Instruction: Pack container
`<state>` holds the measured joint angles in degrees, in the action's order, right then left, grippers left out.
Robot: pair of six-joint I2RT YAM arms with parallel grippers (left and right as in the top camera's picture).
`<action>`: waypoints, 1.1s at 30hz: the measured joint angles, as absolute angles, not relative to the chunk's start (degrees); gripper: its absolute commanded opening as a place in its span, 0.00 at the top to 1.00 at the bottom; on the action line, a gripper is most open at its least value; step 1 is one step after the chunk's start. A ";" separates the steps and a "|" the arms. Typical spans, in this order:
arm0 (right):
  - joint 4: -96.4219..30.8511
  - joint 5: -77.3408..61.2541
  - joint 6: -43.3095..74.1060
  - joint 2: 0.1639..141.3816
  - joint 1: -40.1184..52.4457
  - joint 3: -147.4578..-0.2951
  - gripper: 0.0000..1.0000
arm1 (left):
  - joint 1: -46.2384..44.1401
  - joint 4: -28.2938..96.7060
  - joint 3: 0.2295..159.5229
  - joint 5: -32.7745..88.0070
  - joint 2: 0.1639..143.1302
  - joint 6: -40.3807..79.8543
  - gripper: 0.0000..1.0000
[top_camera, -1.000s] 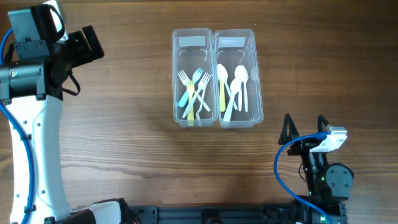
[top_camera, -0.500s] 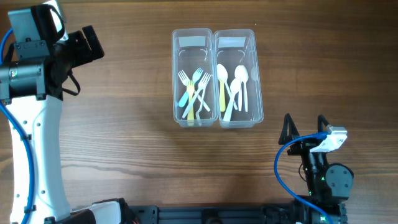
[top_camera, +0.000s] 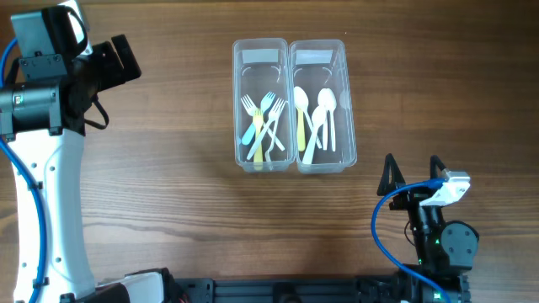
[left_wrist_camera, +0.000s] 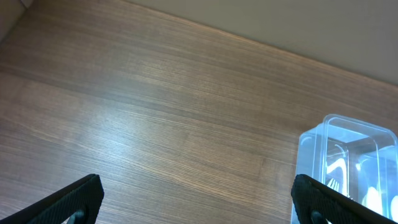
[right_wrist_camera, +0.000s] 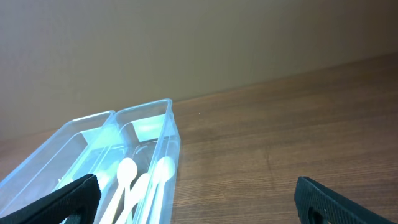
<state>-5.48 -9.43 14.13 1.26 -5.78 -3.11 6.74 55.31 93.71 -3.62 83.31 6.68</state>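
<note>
- Sitting side by side at the far middle of the table (top_camera: 168, 168), touching or nearly so, are your two clear containers. The fork container (top_camera: 261, 80) is on the left arm's side and the spoon container (top_camera: 318, 76) on the right arm's side.
- You find the forks (top_camera: 263, 126) lying crossed in a loose tangle of blue, yellow and white. The spoons (top_camera: 316, 118) lie lengthwise, bowls toward the far end.
- Treat this cutlery as light, stiff, slick plastic. Pinch a piece across the narrow handle near its middle, because a bowl or the tines would likely slip or twist out.
- Expect crossed forks to drag their neighbours if you lift one from the pile.
- Reckon the containers thin-walled and light, so a nudge would probably slide them on the wood. If you must move one, clamp a long wall near the rim, away from the shared side.
- You see no loose cutlery on the table and no lid in any view, so the packing looks nearly done.
- Your right gripper (top_camera: 413, 172) hangs near the front edge, near the spoon container's front corner but clear of it, with jaws spread wide and empty.
- Your left gripper (top_camera: 118, 59) sits at the far left, well apart from both containers. Its wrist view shows the fingertips spread wide, holding nothing.
</note>
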 measured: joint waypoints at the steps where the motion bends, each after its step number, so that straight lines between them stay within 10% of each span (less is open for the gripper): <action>1: -5.48 -9.43 14.13 1.26 -5.78 -3.14 0.00 | 6.57 55.31 93.71 -3.64 83.18 6.68 0.00; 33: -5.45 -9.43 14.31 1.04 -5.78 -3.11 0.00 | 2.07 11.00 11.31 1.72 5.23 20.05 0.00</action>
